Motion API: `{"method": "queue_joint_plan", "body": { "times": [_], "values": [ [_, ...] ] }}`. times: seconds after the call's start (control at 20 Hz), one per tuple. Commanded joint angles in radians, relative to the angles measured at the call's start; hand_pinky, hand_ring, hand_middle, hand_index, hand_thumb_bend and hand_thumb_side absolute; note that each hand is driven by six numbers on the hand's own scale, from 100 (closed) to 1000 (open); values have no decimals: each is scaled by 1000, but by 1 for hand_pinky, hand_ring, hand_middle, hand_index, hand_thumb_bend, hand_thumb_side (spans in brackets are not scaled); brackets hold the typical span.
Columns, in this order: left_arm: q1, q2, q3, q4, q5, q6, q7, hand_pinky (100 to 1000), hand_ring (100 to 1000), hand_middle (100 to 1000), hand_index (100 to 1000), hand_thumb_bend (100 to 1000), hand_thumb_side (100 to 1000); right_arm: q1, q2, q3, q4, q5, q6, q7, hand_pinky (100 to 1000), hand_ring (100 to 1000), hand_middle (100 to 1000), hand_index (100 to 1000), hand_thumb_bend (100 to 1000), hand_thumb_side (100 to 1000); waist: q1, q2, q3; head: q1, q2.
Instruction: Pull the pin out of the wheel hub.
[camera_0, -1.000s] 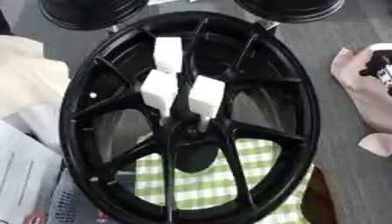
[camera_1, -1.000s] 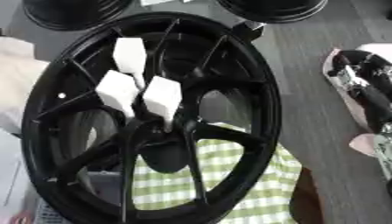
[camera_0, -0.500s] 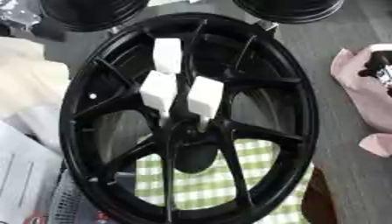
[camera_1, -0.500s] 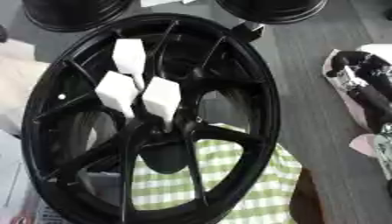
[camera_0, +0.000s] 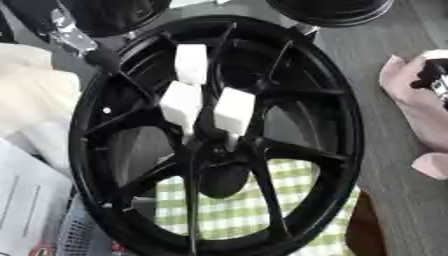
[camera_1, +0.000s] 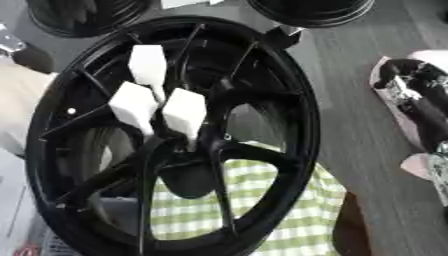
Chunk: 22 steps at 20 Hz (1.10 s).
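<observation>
A black spoked wheel hub (camera_0: 332, 130) lies flat in the middle of both views. Three white block-shaped pins stand in its spokes above the centre: one further back (camera_0: 191, 64), one on the left (camera_0: 181, 102), one on the right (camera_0: 234, 109). My left hand (camera_0: 98, 55) comes in from the upper left, silver and black, right at the hub's upper-left rim and apart from the pins. My right hand (camera_1: 416, 102) is held above the table at the right edge, black and silver with a separate pale pink thing beneath it, fingers relaxed, holding nothing.
A green-and-white checked cloth (camera_0: 236, 205) lies under the hub's near half. Two more black wheels (camera_0: 109, 15) (camera_0: 332, 10) stand at the back. At the left are a cream cloth (camera_0: 35, 100), white paper (camera_0: 26, 200) and a mesh basket (camera_0: 74, 235).
My left hand has come in from the upper-left corner to the hub's rim. The hub, the pins and my right hand have stayed put.
</observation>
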Motion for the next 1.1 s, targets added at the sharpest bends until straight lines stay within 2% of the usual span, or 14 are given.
{"method": "queue_joint_plan", "body": {
  "times": [0.05,0.25,0.5,0.9,1.1],
  "values": [
    [-29,7,-6,-6,36,30,10,672,614,604,764,730,313,-9,-25,-4,-15,-1,4,-2,878,629,587,705,318,406,-3,-24,-2,4,7],
    [-28,10,-8,-30,76,41,40,659,598,593,750,743,310,-9,-23,-5,-13,-2,4,-3,878,629,586,705,319,406,-2,-24,-4,5,5],
    [4,75,-11,-152,85,20,121,677,647,623,764,771,334,-7,-24,-2,-13,1,6,-1,879,629,586,705,318,408,5,-20,0,0,-4],
    [64,161,-9,-373,76,95,255,686,652,627,765,760,344,-10,-24,0,-14,8,7,1,879,629,586,705,317,411,12,-9,-1,-7,-13],
    [89,187,-7,-436,85,121,275,689,658,666,780,763,335,-10,-22,0,-15,10,8,1,880,628,586,705,316,412,13,-3,-2,-5,-15]
  ]
}}
